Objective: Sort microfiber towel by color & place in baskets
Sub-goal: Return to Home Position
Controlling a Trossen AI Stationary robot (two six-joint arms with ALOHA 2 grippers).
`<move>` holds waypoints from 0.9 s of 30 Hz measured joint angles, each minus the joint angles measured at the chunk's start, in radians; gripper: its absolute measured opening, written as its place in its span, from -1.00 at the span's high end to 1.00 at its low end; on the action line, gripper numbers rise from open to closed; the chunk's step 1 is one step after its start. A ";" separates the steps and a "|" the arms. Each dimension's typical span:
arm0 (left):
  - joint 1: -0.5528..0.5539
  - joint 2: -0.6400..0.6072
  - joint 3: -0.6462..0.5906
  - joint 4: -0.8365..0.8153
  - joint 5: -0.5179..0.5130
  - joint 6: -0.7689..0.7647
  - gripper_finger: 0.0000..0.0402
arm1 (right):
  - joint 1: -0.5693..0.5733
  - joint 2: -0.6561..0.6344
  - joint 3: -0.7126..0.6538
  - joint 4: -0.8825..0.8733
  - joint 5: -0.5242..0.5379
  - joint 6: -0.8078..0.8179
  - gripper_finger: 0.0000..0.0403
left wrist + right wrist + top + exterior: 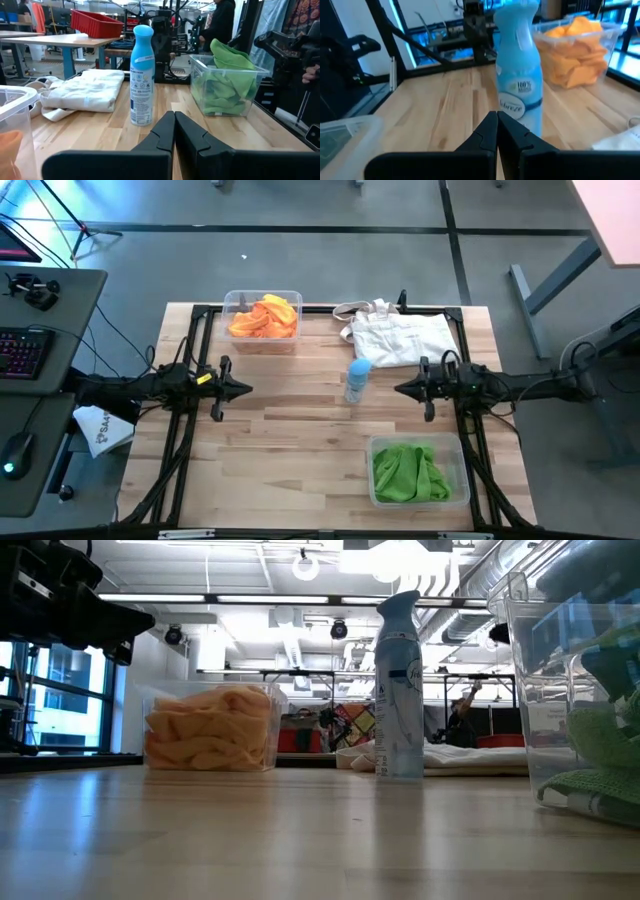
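- High view: left hand (243, 389) hovered over the left side of the wooden counter (300, 455), fingers pinched together and holding nothing. The right hand (400, 389) faced it from the right side, likewise closed and empty.
- Orange microfiber towels (265, 318) lay piled in the clear back bin (232, 300) at the far edge. Green microfiber towels (408, 471) lay in the clear front bin (457, 452) at the near right corner.
- A light-blue spray bottle (357, 380) stood upright between the hands, with a white tote bag (400, 337) beyond it.
- Low view: back bin (210, 730) on the left, bottle (400, 690) in the middle, front bin (560, 690) close on the right.
- Left wrist view: fingers (162, 135) touching, bottle (141, 75) ahead, green towels (230, 60) heaped above the bin rim.
- Right wrist view: fingers (487, 132) touching, bottle (520, 75) just ahead, orange towels (572, 55) behind it.
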 joint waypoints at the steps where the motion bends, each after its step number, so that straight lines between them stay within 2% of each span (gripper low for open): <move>1: 0.000 0.000 0.000 0.000 0.000 0.000 1.00 | 0.007 -0.015 -0.003 0.000 0.009 -0.002 1.00; 17: 0.000 0.000 0.000 0.000 0.000 0.000 1.00 | 0.043 -0.233 -0.009 -0.047 0.021 -0.159 1.00; 27: 0.000 0.000 0.000 0.000 0.000 0.000 1.00 | 0.043 -0.323 -0.033 -0.117 0.021 -0.165 1.00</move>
